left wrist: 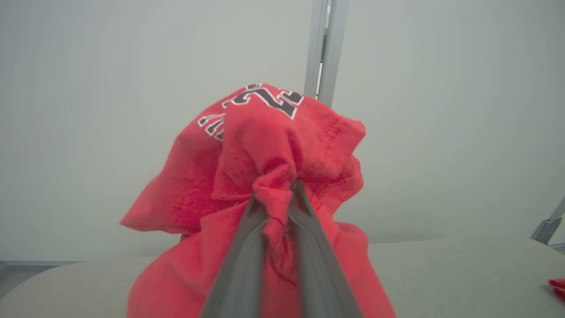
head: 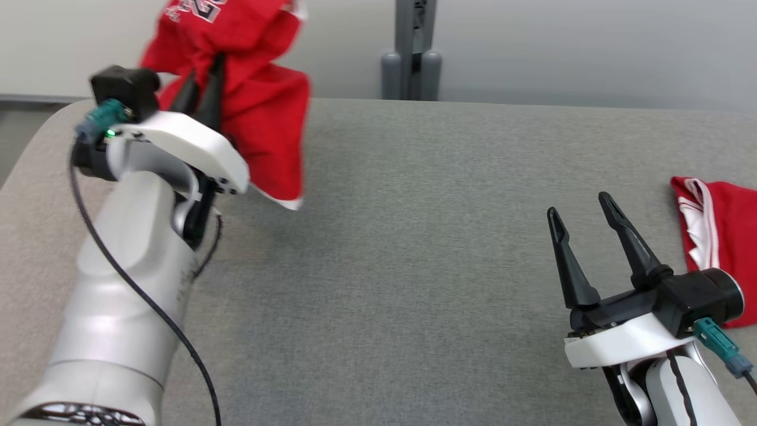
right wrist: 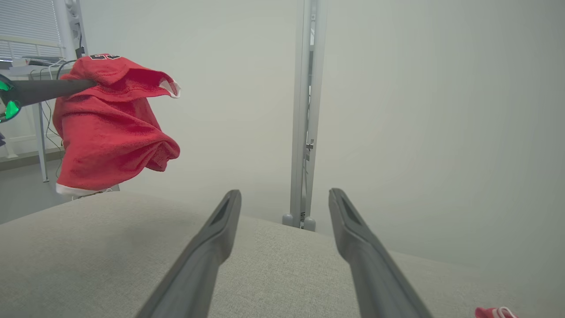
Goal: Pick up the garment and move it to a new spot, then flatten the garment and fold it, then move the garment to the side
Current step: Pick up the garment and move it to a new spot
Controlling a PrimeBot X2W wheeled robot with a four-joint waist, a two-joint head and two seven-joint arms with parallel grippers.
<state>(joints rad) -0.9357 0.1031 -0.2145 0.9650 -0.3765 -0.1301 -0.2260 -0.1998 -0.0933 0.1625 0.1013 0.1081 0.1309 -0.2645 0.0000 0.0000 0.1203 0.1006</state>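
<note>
Gripping a bunched fold of the red garment (head: 266, 118), the left gripper (head: 207, 74) has its two dark fingers pressed together on the cloth, with a twisted ridge of fabric pinched between them.

Findings, all placed against the grey fabric-covered table (head: 414, 266):

1. The garment hangs in the air above the table's far left corner. It is crumpled into a loose bundle that drapes down both sides of the fingers.
2. Black-and-white lettering sits on the top of the bundle, facing away from the table.
3. The white-trimmed hem is the lowest part and hangs close to the table's surface. Whether it touches cannot be told.
4. The right gripper (head: 579, 207) is over the table's near right area. Its fingers are spread wide with nothing between them, and they point toward the table's far edge.
5. A second red cloth with white trim (head: 727, 236) lies flat on the table at its right edge, near the right gripper.
6. A grey upright post (head: 411, 47) stands just behind the table's far edge, about midway along it.
</note>
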